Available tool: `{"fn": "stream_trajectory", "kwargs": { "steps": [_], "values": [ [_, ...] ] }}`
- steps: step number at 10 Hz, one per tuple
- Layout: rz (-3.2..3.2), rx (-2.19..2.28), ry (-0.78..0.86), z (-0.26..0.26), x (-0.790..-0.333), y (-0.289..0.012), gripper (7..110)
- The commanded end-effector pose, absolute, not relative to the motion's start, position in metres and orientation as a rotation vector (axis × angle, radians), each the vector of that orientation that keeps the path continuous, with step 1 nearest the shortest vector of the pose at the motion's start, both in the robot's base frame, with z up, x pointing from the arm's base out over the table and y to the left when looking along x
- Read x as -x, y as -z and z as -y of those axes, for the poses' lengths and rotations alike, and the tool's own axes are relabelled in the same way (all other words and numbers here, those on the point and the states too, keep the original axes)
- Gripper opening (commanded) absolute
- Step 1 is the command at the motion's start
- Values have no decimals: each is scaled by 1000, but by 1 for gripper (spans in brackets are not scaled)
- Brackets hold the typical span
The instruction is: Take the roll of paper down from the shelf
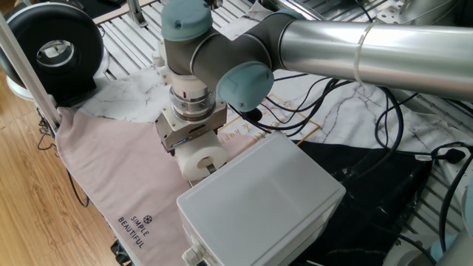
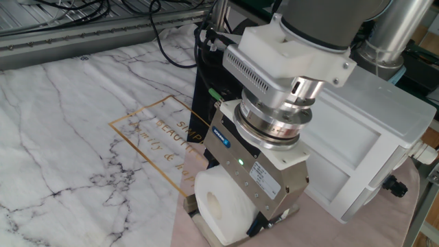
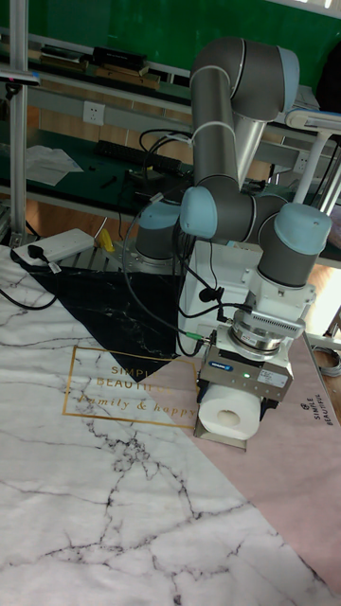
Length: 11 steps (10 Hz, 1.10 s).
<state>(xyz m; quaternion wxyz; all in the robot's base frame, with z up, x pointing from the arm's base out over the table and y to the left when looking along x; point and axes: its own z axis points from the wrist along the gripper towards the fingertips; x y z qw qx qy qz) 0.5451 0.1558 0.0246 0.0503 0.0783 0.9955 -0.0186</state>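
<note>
**Roll clamped at the shelf beside the grey box**

Beside the large pale grey plastic box (image 1: 262, 199), the soft white toilet-paper roll of paper (image 2: 218, 206) lies on its side, its small hollow core facing outward in the other fixed view and the tall fixed view. The two-finger gripper (image 2: 255, 218) of the grey and pale blue robot arm (image 3: 237, 204) comes down over the roll from above, its jaws pressed against the roll's curved outside and clamped on it. A green light glows on the gripper's metal body. Beneath the roll, only a thin edge of the small shiny chrome metal shelf (image 3: 216, 434) shows, so I cannot tell whether the roll touches it or hangs just above. The shelf sits where the pale pink cloth (image 1: 111, 177) meets the white marble-patterned mat (image 2: 68, 123) with gold lettering. A black round fan (image 1: 52, 50) stands well apart, at the table's far corner.
</note>
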Motion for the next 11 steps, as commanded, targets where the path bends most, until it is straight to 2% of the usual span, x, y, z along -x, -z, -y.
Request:
{"fn": "stream_trajectory", "kwargs": {
  "steps": [1,3,4,5,6,7,8,11],
  "values": [
    [-3050,-246,54,-158,-541,-24,88],
    [-3056,-256,62,-154,-540,-26,88],
    [-3056,-261,62,-154,-540,-26,66],
    [-3053,-276,80,-152,-541,-27,66],
    [-3059,-305,109,-150,-540,-29,22],
    [-3062,-318,120,-150,-538,-33,22],
    [-3056,-317,94,-153,-540,-34,7],
    [-3039,-286,85,-148,-547,-40,7]
  ]
}}
